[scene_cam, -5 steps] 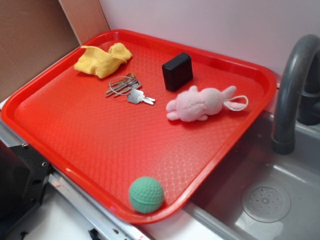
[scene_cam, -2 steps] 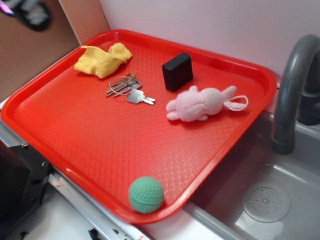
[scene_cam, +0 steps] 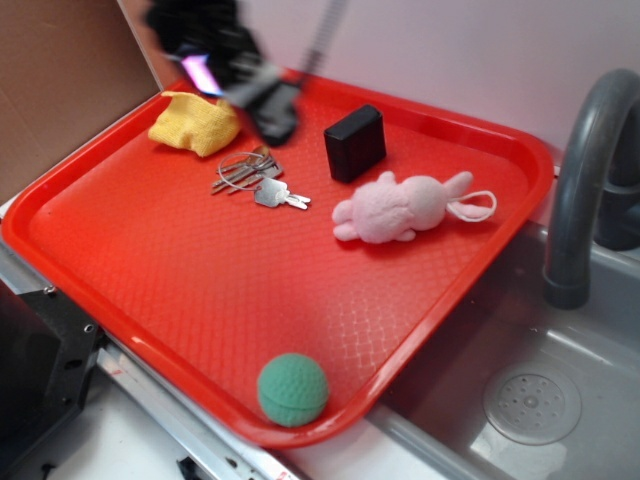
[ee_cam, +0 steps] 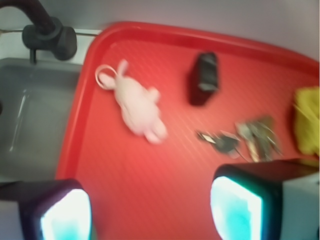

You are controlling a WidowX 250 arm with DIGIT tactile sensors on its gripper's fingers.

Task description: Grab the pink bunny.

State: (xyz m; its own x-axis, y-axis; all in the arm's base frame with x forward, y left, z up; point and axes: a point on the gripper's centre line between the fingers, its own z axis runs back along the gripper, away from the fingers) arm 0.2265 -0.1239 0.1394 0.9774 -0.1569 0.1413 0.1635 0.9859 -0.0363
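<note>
The pink bunny (scene_cam: pixel 405 208) lies on its side on the red tray (scene_cam: pixel 200 290), near the right rim, just beside the black box (scene_cam: pixel 355 142), its cord loop trailing toward the sink (scene_cam: pixel 520 400). The end effector (scene_cam: pixel 262 100) is a blur high over the tray's far left, above the yellow cloth (scene_cam: pixel 200 122) and keys (scene_cam: pixel 255 180), well apart from the bunny; in the wrist view its fingers (ee_cam: pixel 235 207) stand wide apart and empty. Coming down off-centre could catch the box or only pinch an ear, and the soft plush might slip free. A second ago no arm was in view over the tray; now it is, while the objects lie unchanged.
</note>
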